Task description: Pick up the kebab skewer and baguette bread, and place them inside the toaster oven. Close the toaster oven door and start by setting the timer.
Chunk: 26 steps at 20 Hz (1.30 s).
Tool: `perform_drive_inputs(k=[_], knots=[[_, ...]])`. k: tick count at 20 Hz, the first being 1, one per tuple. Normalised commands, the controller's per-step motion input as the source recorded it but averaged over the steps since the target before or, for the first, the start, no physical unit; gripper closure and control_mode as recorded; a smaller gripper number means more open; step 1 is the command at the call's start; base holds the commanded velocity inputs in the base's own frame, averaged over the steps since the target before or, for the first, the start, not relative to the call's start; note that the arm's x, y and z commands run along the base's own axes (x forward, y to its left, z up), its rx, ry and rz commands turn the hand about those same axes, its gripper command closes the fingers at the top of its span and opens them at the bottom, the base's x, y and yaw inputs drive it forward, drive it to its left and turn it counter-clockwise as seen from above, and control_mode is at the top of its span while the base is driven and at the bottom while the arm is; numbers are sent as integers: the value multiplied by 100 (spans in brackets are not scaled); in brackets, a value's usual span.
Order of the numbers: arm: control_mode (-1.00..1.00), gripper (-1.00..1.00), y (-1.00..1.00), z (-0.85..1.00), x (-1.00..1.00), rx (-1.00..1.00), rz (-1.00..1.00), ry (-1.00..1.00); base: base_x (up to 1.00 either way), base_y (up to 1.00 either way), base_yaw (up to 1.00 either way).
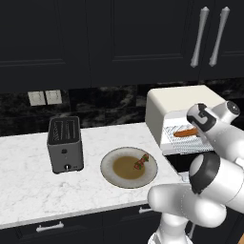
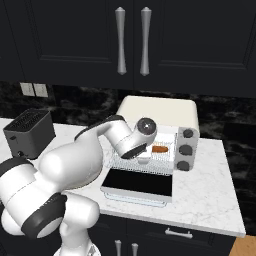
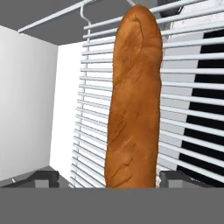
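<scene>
No readable text, labels, brand marks, numbers or signs anywhere, toaster oven (image 2: 159, 116) casing blank, its knobs (image 2: 186, 148) unmarked, grey toaster (image 1: 65, 143) front bare of lettering

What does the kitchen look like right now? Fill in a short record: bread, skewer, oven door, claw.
bread: baguette lying on the wire rack inside the toaster oven
skewer: kebab skewer on the plate, on the counter beside the grey toaster
oven door: door folded down, open
claw: claw open, a finger on either side of the baguette's near end
</scene>
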Motion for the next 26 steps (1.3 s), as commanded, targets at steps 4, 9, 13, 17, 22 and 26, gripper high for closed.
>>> perform_drive_inputs(k=[4, 9, 13, 17, 22, 26], knots=[[-100, -100, 0, 49, -25, -2, 0, 2, 0, 0, 0], [-100, -100, 0, 14, -47, -4, 0, 8, 0, 0, 0], [-100, -100, 3, 0, -90, -6, 3, 18, 0, 0, 0], [-100, -100, 47, 6, -78, -4, 11, 16, 0, 0, 0], [-100, -100, 88, 2, -40, -1, 23, 12, 0, 0, 0], [-100, -100, 95, 2, -8, 0, 28, 12, 0, 0, 0]])
